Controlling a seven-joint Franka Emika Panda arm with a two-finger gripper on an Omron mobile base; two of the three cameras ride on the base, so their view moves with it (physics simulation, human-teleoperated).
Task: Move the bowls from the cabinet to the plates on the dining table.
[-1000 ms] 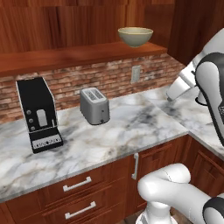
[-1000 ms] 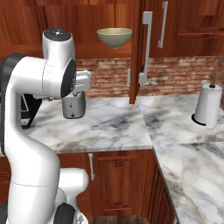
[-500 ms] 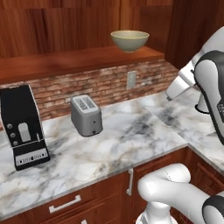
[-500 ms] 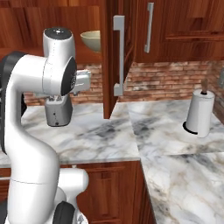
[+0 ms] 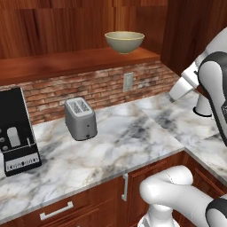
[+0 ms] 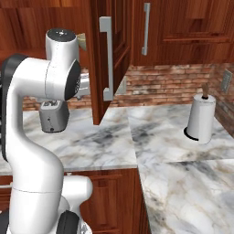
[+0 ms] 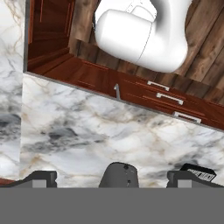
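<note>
A tan-beige bowl stands on the open cabinet's lower shelf, above the brick backsplash. In the right base view a sliver of the bowl peeks out behind the arm's shoulder, beside the open cabinet door. My gripper is open, its fingertips wide apart with nothing between them. It points down at the marble counter, well below the bowl and apart from it. The hand hangs left of the door. The plates and the dining table are out of view.
A grey toaster and a black coffee machine stand on the counter under the shelf. A paper towel roll stands at the right. The open door's long silver handle juts out near the arm.
The whole scene has slid left in both base views, so the base has moved. The arm keeps its pose and the gripper stays open.
</note>
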